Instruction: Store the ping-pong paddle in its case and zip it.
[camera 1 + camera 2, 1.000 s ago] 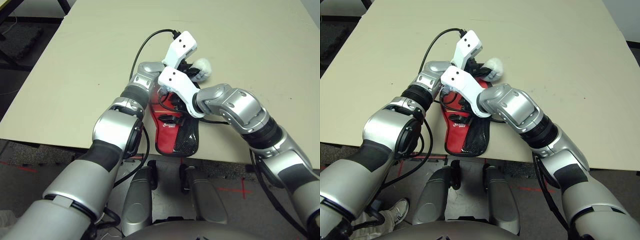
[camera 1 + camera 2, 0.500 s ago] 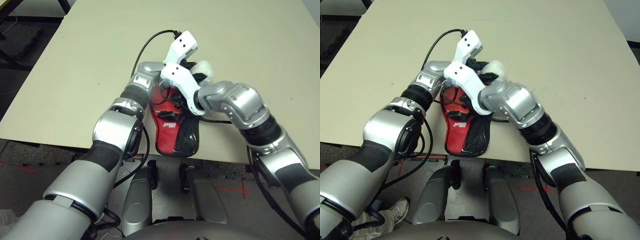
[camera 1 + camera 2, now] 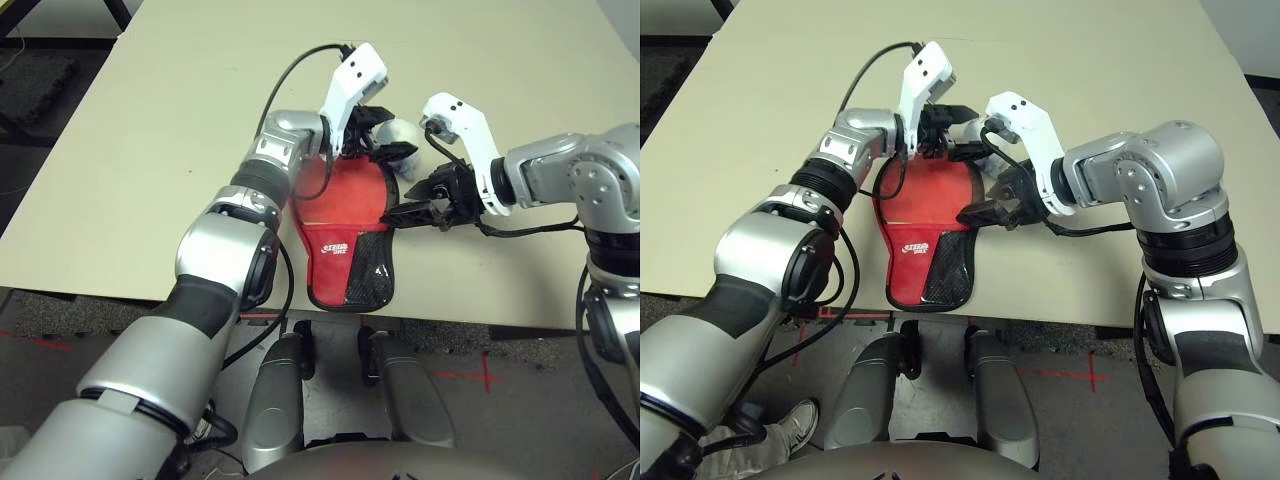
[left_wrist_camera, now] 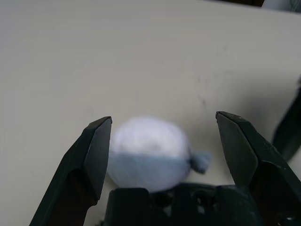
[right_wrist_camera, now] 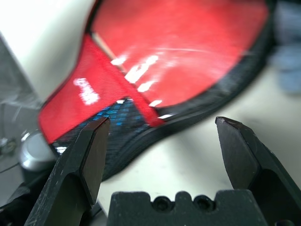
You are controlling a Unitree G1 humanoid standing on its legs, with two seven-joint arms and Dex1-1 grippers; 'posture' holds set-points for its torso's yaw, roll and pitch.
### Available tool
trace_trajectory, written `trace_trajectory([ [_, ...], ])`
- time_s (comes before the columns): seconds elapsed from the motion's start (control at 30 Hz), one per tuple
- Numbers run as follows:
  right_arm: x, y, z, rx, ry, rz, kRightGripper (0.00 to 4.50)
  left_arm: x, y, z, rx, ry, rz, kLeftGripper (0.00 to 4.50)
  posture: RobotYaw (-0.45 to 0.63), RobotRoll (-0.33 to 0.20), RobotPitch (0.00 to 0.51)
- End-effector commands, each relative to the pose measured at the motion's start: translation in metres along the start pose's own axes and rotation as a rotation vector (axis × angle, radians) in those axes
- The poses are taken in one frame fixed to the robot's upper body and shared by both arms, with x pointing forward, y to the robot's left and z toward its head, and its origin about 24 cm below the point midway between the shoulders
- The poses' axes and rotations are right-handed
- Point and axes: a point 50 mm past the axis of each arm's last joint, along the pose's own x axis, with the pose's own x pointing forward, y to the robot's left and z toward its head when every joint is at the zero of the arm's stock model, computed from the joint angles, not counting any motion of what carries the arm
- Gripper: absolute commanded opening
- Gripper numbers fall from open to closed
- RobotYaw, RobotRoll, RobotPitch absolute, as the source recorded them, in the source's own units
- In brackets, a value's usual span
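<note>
Case [image 3: 345, 235] is lying at the table's [image 3: 150, 150] near edge. Both claws are hanging spread and empty: left gripper [image 4: 164, 136] framing a white wad [image 4: 148, 153], right gripper [image 5: 162, 141] facing the case's clear side.

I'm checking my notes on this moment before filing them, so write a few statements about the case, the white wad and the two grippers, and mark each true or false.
1. The case lies flat on the table with its narrow end at the near edge. True.
2. The left gripper is shut on the white wad. False: its fingers stand open, the wad between them and ungripped.
3. The right gripper is open and holds nothing. True.
4. The white wad sits on top of the case's red panel. False: it rests on the table just past the case's wide end.
5. The case's mesh part is at its narrow end. True.
</note>
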Motion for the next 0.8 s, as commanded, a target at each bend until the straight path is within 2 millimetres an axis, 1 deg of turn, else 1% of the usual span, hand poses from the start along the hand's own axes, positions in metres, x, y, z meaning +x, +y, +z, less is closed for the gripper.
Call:
trace_trajectory([
  [0.03,-0.013,-0.02,0.01,0.048,-0.063,-0.142,4.5,-0.009,0.004,0.022,0.042,-0.04,-0.034,4.44,-0.02,0.0,0.251],
  [0.13,-0.013,-0.034,0.017,0.056,-0.097,-0.23,4.5,-0.017,0.006,0.027,0.06,-0.04,-0.046,4.44,-0.02,0.0,0.25],
  [0.23,-0.008,-0.046,0.031,0.073,-0.169,-0.302,4.5,-0.027,0.005,0.024,0.079,0.013,-0.086,4.44,-0.01,0.0,0.248],
  [0.3,-0.004,-0.049,0.039,0.074,-0.195,-0.323,4.5,-0.034,0.004,0.015,0.079,0.069,-0.113,4.44,-0.01,0.0,0.247],
  [0.4,0.004,-0.052,0.05,0.066,-0.225,-0.339,4.5,-0.044,-0.001,-0.005,0.073,0.162,-0.151,4.44,-0.01,0.0,0.247],
  [0.57,0.014,-0.05,0.07,0.041,-0.261,-0.329,4.5,-0.056,-0.009,-0.032,0.055,0.271,-0.171,4.44,0.0,0.0,0.244],
  [0.7,0.022,-0.044,0.08,0.022,-0.267,-0.302,4.5,-0.056,-0.014,-0.046,0.047,0.31,-0.166,4.44,0.0,0.0,0.242],
  [0.8,0.027,-0.043,0.082,0.01,-0.259,-0.291,4.5,-0.053,-0.017,-0.053,0.039,0.335,-0.167,4.44,0.0,0.0,0.238],
])
